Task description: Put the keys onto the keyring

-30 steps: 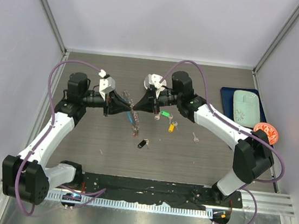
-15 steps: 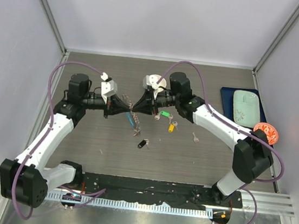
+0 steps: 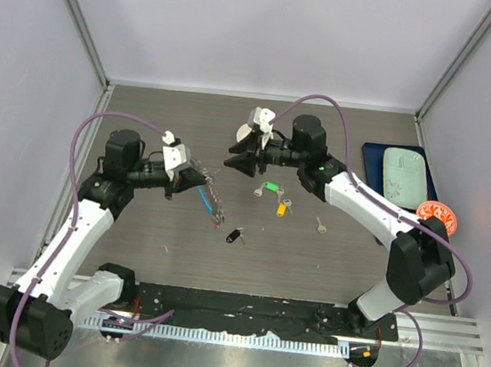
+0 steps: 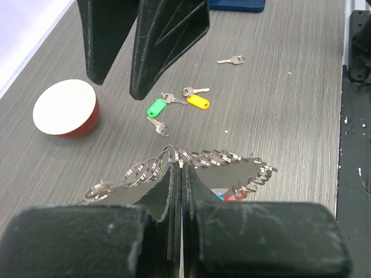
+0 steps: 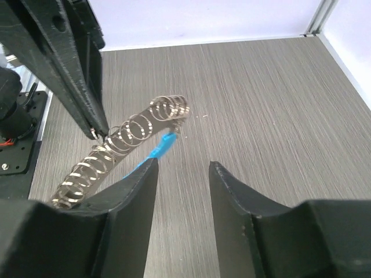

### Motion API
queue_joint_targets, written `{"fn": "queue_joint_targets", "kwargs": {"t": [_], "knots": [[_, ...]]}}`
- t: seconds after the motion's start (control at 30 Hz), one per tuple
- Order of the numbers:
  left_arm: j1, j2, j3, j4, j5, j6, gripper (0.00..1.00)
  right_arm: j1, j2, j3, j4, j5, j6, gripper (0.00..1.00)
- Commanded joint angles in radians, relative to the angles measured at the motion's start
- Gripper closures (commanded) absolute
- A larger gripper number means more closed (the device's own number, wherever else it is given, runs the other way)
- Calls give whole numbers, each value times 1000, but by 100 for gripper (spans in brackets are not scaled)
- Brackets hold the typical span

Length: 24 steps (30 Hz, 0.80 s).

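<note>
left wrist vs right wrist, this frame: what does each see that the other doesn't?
Left wrist only: bowl, green-tag key, yellow-tag key and plain key, all loose on the table.
Right wrist only: blue tag in full, and the back wall.
Both: the keyring pinched in the shut left tool, and the right tool, open and empty.
</note>
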Motion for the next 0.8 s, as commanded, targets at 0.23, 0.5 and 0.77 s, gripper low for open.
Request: {"fn": "queue_joint_targets", "kwargs": {"t": [0.23,0.5,0.77], "knots": [[-8,-20,-13,74,28,5,100,26,10,1,127,-147,51,48],[-10,-29,-30,118,31,-20,100,44,50,4,155,-156,65,47],[-10,-41,-44,160,8,-49,100,46,53,4,134,-195,50,45]]}}
